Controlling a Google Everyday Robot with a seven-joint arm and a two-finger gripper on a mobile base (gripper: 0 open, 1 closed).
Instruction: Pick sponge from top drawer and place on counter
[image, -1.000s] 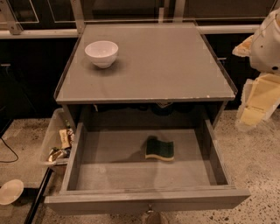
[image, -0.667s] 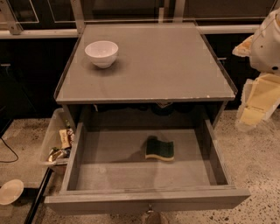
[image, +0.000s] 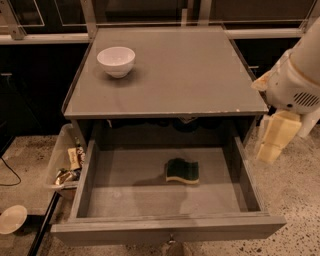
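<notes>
The sponge (image: 182, 171), dark green on top with pale yellow foam below, lies flat inside the open top drawer (image: 165, 227), a little right of its middle. The drawer is pulled fully out below the grey counter (image: 170, 75). My gripper (image: 276, 136) hangs at the right of the cabinet, outside the drawer's right wall and above floor level, beside the counter's front right corner. It holds nothing that I can see. The white arm housing (image: 295, 82) sits above it.
A white bowl (image: 116, 61) stands at the counter's back left. A clear plastic bin of clutter (image: 67, 167) sits on the floor left of the drawer. A pale disc (image: 11, 219) lies on the speckled floor at the lower left.
My arm and gripper have moved down and a little left, closer to the drawer's right side. The sponge, bowl and drawer have not moved.
</notes>
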